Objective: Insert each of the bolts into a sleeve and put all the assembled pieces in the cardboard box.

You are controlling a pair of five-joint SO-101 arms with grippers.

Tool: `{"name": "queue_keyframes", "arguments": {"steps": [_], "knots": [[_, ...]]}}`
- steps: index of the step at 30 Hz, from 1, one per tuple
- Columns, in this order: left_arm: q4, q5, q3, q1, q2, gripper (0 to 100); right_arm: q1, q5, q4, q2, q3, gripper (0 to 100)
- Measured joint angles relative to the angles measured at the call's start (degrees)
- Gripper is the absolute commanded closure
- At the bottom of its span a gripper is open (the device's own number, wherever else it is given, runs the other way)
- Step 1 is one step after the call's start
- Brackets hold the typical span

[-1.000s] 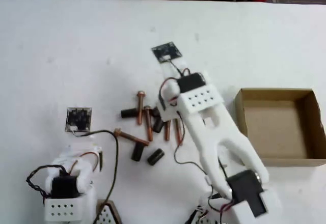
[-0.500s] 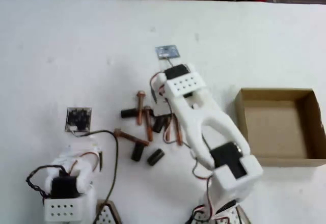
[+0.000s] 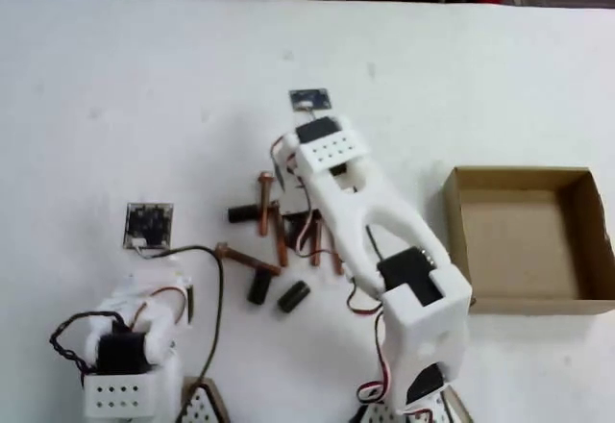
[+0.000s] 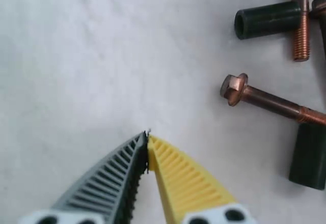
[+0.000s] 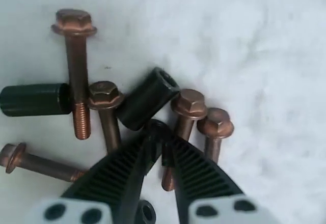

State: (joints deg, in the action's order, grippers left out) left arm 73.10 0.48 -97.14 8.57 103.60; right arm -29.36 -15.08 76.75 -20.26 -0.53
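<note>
sitting amid bolts (image 5: 76,66), r gripper (image 5: 159,132) (sleeves (image 5: 146,99) too)

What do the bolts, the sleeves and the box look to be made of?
Bolts: likely metal with a coppery finish, going by the glinting heads and cut threads. Sleeves: dark, smooth tubes, perhaps plastic or rubber; cannot tell which. Box: brown cardboard, with thin matte walls.

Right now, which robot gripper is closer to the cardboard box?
Right. The right gripper is over the bolts, which lie between the cardboard box and the left gripper. The left gripper sits on the bolts' far side from the box.
</note>
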Motion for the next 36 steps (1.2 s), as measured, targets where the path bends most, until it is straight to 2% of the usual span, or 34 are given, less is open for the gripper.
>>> {"name": "queue_keyframes", "arguments": {"steps": [8,14,27,33,36], "knots": [[0.0,0.0,0.0,0.0,0.0,98,-4.0,-0.5,0.0,0.0,0.0,86.4],[0.0,0.0,0.0,0.0,0.0,98,-5.9,-0.7,4.2,0.0,0.0,86.3],[0.0,0.0,0.0,0.0,0.0,98,-4.3,-3.7,3.5,-6.8,1.9,86.5],[0.0,0.0,0.0,0.0,0.0,98,-3.8,-1.1,3.5,-7.5,1.8,86.5],[0.0,0.0,0.0,0.0,0.0,98,-3.1,0.5,3.7,-7.5,1.8,91.3]]}}
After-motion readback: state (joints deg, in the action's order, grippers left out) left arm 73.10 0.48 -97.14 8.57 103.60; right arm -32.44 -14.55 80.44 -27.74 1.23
